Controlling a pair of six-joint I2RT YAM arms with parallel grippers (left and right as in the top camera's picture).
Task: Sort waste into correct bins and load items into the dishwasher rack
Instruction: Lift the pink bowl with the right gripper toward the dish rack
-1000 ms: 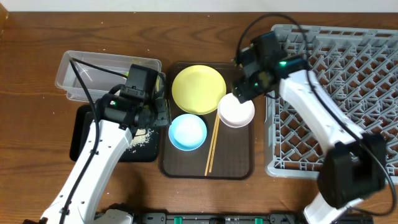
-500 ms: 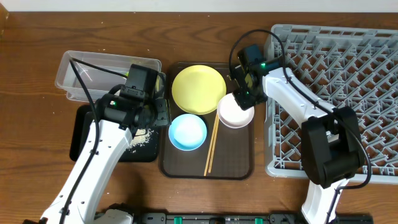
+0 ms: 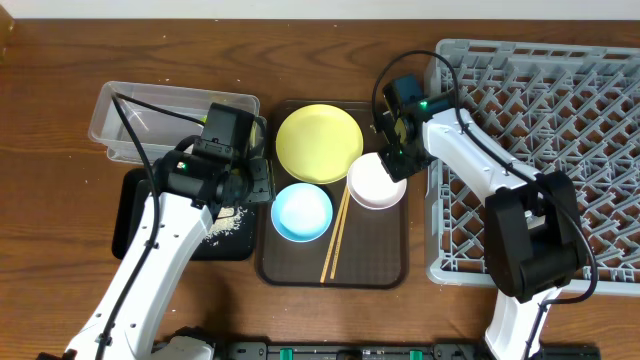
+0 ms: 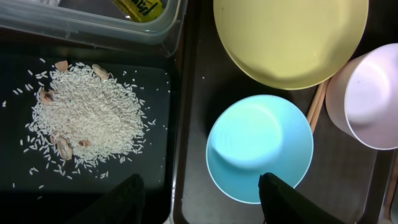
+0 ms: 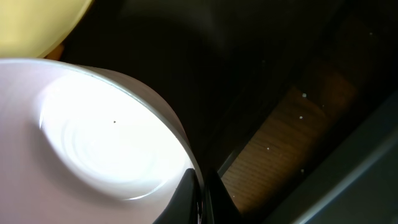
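Observation:
My right gripper (image 3: 393, 160) is shut on the right rim of the pinkish-white bowl (image 3: 375, 184); in the right wrist view its fingers pinch that rim (image 5: 200, 186). The bowl stands on the brown tray beside the yellow plate (image 3: 318, 142), the light blue bowl (image 3: 301, 212) and the chopsticks (image 3: 334, 240). My left gripper (image 4: 202, 186) hangs open above the seam between the black tray (image 3: 135, 215) and the brown tray, holding nothing. Rice scraps (image 4: 87, 115) lie heaped in the black tray. A yellow-green wrapper (image 4: 140, 7) lies in the clear tub (image 3: 150, 115). The grey rack (image 3: 560, 150) is at the right.
The brown serving tray (image 3: 380, 260) lies between the bins and the rack. The right arm reaches over the rack's left wall. Bare wooden table shows behind and in front of everything.
My right gripper came down and closed on the pinkish-white bowl's rim. The bowl slid a little left and nudged the chopsticks askew. The left arm stayed still.

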